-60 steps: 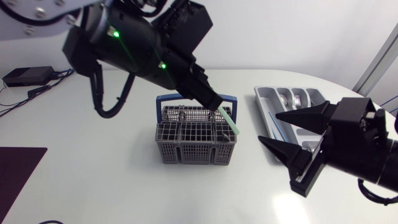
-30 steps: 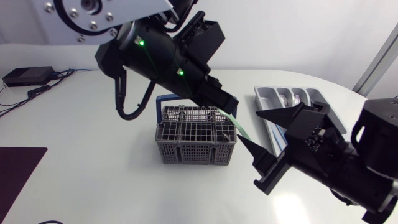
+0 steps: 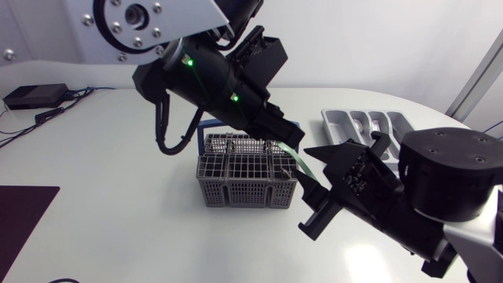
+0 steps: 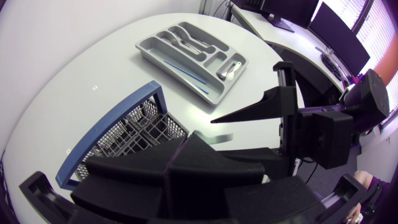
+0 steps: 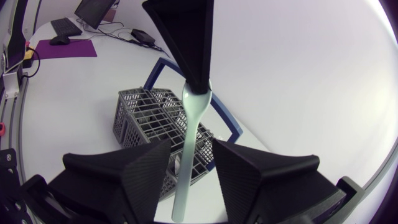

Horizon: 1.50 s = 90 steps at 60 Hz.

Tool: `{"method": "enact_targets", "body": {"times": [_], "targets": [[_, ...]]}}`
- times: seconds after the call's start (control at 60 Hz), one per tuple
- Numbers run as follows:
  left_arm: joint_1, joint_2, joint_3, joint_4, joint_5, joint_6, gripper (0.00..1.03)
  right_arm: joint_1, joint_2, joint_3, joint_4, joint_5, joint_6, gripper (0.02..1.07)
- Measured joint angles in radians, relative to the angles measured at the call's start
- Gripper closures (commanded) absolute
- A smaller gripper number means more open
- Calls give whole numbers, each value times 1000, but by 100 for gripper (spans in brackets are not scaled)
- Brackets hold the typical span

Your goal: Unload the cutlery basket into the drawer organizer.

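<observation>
My left gripper [image 3: 286, 135] hangs over the right end of the grey cutlery basket [image 3: 244, 185] with the blue handle. It is shut on one end of a pale green utensil [image 3: 298, 156], which slants down to the right. My right gripper [image 3: 302, 167] has come in beside the basket. In the right wrist view the green utensil [image 5: 189, 143] runs down between my right gripper's [image 5: 191, 165] fingers with a thin gap on each side, so it stands open. My left gripper [image 5: 198, 84] pinches the utensil's far end. The grey drawer organizer [image 3: 346, 126] lies at the back right.
The organizer [image 4: 155, 53] holds spoons and a long blue piece in its compartments. A black box [image 3: 33, 95] with cables sits at the far left, and a dark mat [image 3: 22, 216] lies at the front left edge. The basket [image 4: 134, 127] stands below my left gripper [image 4: 189, 140].
My right arm swung left from the organizer's side to the basket, and its fingers narrowed around the green utensil. My left arm carried the utensil a little to the right.
</observation>
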Motion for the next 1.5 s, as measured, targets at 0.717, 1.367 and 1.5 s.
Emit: {"method": "enact_targets", "body": {"times": [0.717, 1.367, 1.5], "targets": [[0, 0, 0, -2, 3, 0, 95, 19, 42, 27, 15, 42, 0, 96], [137, -73, 91, 23, 9, 25, 30, -335, -132, 8, -191, -415, -109, 96], [137, -76, 80, 33, 9, 81, 30, -569, -140, 7, -232, -642, -187, 96]]}}
